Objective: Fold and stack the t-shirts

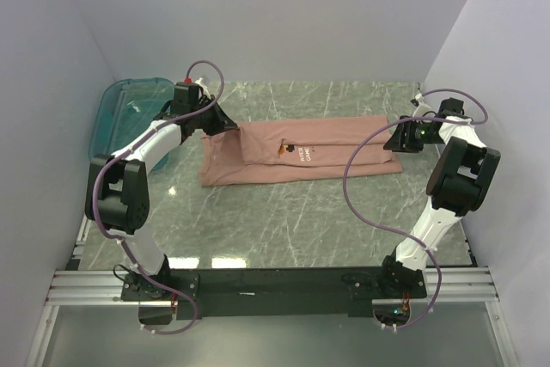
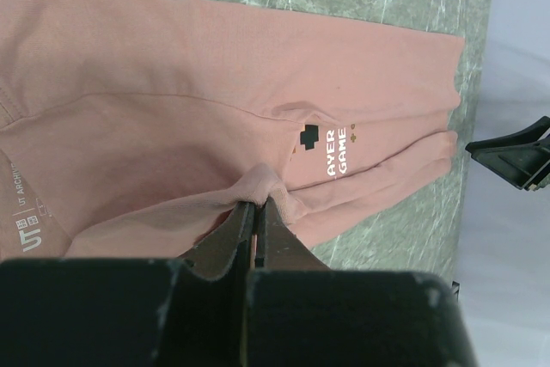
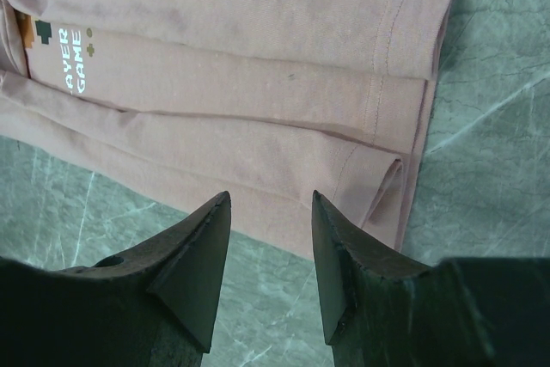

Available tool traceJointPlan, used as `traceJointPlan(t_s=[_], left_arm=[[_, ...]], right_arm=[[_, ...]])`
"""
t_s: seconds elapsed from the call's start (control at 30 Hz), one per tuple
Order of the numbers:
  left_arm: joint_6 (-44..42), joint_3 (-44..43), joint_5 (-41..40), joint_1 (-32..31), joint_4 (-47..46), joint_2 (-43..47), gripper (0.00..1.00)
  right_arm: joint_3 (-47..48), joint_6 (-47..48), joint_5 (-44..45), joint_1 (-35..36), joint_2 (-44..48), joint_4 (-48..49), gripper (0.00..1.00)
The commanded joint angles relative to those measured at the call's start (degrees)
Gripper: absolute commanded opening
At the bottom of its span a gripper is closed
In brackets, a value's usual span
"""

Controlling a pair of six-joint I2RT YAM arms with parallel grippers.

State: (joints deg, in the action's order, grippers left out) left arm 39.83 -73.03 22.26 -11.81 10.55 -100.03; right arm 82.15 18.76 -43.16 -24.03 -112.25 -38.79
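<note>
Pink t-shirt (image 1: 301, 152) is lying folded lengthwise on table (image 1: 284, 221), near teal bin (image 1: 129, 109). L gripper (image 2: 255, 205), at shirt end nearest bin, is pinching a small ridge of cloth, jaws clamped. R gripper (image 3: 271, 199), at end farthest from bin, is hovering w/ jaws apart, gripping nothing. Risk: thin pinch slipping, or one-sided pull dragging layers askew.
</note>
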Motion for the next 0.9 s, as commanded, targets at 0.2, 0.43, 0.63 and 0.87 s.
traceJointPlan(t_s=[0.2, 0.43, 0.63, 0.87], left_arm=[[-1.2, -0.4, 1.3, 0.2, -2.3, 0.4, 0.01], [-1.3, -0.5, 1.4, 0.2, -2.2, 0.3, 0.01], [-1.4, -0.7, 1.5, 0.2, -2.2, 0.1, 0.01], [-1.6, -0.8, 1.3, 0.2, -1.8, -0.3, 0.01]], right_arm=[[-0.3, 0.7, -1.3, -0.3, 4.2, -0.2, 0.5], [-0.3, 0.7, -1.3, -0.3, 4.2, -0.2, 0.5], [-0.4, 0.7, -1.3, -0.3, 4.4, -0.2, 0.5], [-0.4, 0.7, -1.4, -0.3, 4.5, -0.2, 0.5]])
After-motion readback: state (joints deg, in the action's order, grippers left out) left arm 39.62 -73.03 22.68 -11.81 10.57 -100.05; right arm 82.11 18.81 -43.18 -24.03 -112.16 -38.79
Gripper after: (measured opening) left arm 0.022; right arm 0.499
